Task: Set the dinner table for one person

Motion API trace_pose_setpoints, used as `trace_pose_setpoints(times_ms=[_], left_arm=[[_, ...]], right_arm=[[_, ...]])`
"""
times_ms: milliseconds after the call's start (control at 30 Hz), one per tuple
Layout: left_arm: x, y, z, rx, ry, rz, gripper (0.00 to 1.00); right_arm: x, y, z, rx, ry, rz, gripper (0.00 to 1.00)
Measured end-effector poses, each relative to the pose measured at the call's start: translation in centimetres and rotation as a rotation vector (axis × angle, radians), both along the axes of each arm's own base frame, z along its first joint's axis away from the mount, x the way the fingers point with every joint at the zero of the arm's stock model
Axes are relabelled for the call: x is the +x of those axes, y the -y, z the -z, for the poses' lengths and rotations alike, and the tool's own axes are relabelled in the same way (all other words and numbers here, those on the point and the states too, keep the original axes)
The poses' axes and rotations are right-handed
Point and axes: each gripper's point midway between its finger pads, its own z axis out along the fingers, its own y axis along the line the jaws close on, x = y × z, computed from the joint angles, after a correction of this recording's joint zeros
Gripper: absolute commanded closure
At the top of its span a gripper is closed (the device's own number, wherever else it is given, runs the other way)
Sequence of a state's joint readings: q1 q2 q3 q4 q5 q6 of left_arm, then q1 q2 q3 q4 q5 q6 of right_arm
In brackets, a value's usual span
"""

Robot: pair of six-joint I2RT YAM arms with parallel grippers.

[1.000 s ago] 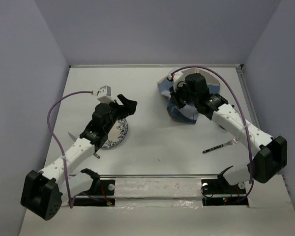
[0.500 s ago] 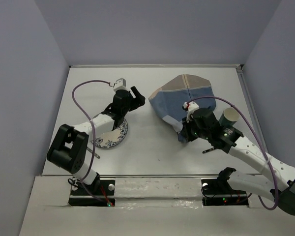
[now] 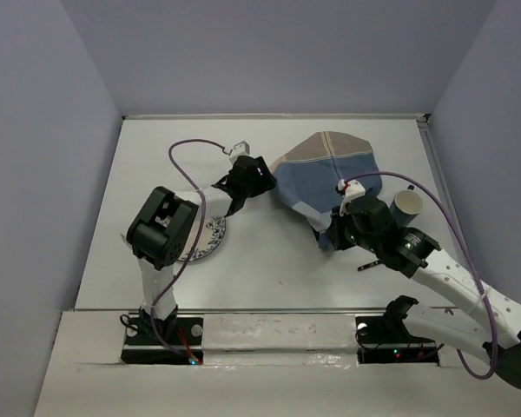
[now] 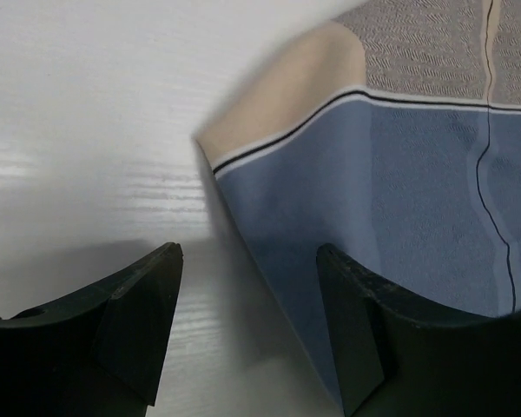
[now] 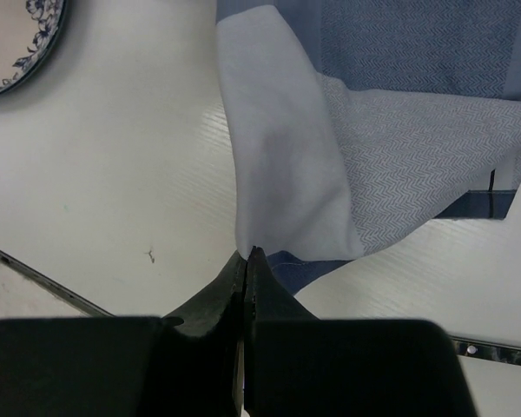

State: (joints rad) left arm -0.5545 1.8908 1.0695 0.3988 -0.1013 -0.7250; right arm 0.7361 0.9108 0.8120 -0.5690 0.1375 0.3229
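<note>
Blue-and-tan placemat [image 3: 330,169], upper right of the white worktop [image 3: 156,165]: your right hand [image 5: 245,254] pinches its lower fold; your left hand [image 4: 247,256] stands wide at its left edge.

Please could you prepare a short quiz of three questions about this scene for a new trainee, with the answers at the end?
1. True or false: the right gripper is shut on a fold of the placemat.
2. Fill in: the jaws of the left gripper stand ____ at the placemat's edge.
3. Where is the blue-patterned plate? A) on the placemat; B) on the bare table, left of the placemat; C) in the left gripper.
Key: 1 true; 2 open; 3 B.
</note>
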Motion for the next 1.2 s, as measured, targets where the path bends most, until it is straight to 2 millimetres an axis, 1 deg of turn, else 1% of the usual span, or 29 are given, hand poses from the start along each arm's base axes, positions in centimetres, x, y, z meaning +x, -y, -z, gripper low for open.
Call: trace_pose_setpoints(times_ms=[67, 167, 233, 267, 300, 333, 367, 400, 433, 467, 533, 667, 733, 800, 867, 900, 933, 967, 1000, 1067, 1100, 1133, 1167, 1200], left_arm=[[0.7, 0.5, 0.7, -0.003, -0.012, -0.010, 0.31], [2.5, 1.2, 1.8, -0.003, -0.023, -0.037, 0.34], [3.1, 1.5, 2.5, -0.004, -0.035, -0.047, 0.36], [3.5, 1.7, 2.8, -0.008, -0.039, -0.054, 0.40], [4.1, 2.0, 2.8, -0.016, -0.032, -0.057, 0.43], [4.4, 2.2, 2.8, -0.020, -0.032, -0.061, 0.55], [4.6, 2.3, 2.9, -0.021, -0.032, -0.063, 0.64], [4.9, 2.5, 3.0, -0.025, -0.034, -0.066, 0.89], [5.0, 2.6, 3.1, -0.027, -0.037, -0.067, 0.89], [5.1, 2.6, 3.3, -0.032, -0.041, -0.072, 1.00], [5.0, 2.6, 3.8, -0.029, -0.050, -0.072, 1.00], [5.5, 2.0, 3.6, -0.028, -0.044, -0.076, 1.00], [6.0, 0.9, 2.8, -0.013, -0.029, -0.085, 1.00], [6.7, -0.5, 1.4, 0.011, -0.008, -0.099, 1.00], [8.2, -2.0, -2.6, 0.037, 0.056, -0.114, 1.00], [9.0, -2.5, -5.6, 0.043, 0.111, -0.119, 1.00], [9.6, -2.9, -8.1, 0.051, 0.159, -0.125, 1.00], [10.1, -3.5, -12.7, 0.045, 0.245, -0.137, 1.00], [10.1, -4.0, -15.6, 0.038, 0.299, -0.143, 1.00], [8.8, -5.1, -22.1, 0.021, 0.418, -0.159, 1.00], [7.4, -5.9, -26.1, -0.008, 0.496, -0.167, 1.00], [6.3, -6.5, -28.4, -0.034, 0.550, -0.174, 1.00], [5.0, -7.2, -30.2, -0.059, 0.594, -0.182, 1.00], [3.5, -8.0, -31.3, -0.080, 0.627, -0.185, 1.00]], right_arm=[[0.0, 0.2, -0.5, 0.012, 0.016, 0.007, 1.00], [0.0, 0.4, -1.2, 0.027, 0.039, 0.020, 1.00], [0.0, 0.6, -1.5, 0.032, 0.048, 0.028, 1.00], [0.0, 0.7, -1.6, 0.035, 0.054, 0.033, 1.00], [0.1, 0.7, -1.7, 0.038, 0.058, 0.037, 1.00], [0.1, 0.8, -1.9, 0.039, 0.062, 0.040, 1.00], [0.1, 0.9, -1.9, 0.040, 0.066, 0.043, 1.00], [0.1, 1.0, -2.1, 0.042, 0.071, 0.047, 1.00], [0.1, 1.0, -2.1, 0.042, 0.074, 0.049, 1.00], [0.2, 1.1, -2.2, 0.042, 0.077, 0.052, 1.00], [0.3, 1.2, -2.2, 0.037, 0.081, 0.061, 1.00], [0.6, 1.3, -2.0, 0.026, 0.084, 0.075, 1.00], [1.2, 1.0, -1.6, 0.016, 0.080, 0.080, 1.00], [1.7, 0.8, -1.0, -0.005, 0.068, 0.089, 1.00], [2.5, 0.4, -0.4, -0.037, 0.053, 0.100, 1.00], [3.0, 0.2, -0.2, -0.053, 0.051, 0.104, 1.00], [3.6, 0.0, -0.2, -0.074, 0.051, 0.108, 1.00], [4.0, -0.1, -0.3, -0.082, 0.057, 0.111, 1.00], [4.5, -0.2, -0.7, -0.090, 0.069, 0.115, 1.00], [5.0, -0.2, -1.6, -0.090, 0.099, 0.123, 1.00], [5.1, -0.1, -2.2, -0.086, 0.116, 0.127, 1.00], [5.2, 0.0, -2.9, -0.076, 0.136, 0.132, 1.00], [5.3, 0.1, -3.6, -0.068, 0.155, 0.136, 1.00], [5.3, 0.3, -4.0, -0.063, 0.169, 0.140, 1.00]])
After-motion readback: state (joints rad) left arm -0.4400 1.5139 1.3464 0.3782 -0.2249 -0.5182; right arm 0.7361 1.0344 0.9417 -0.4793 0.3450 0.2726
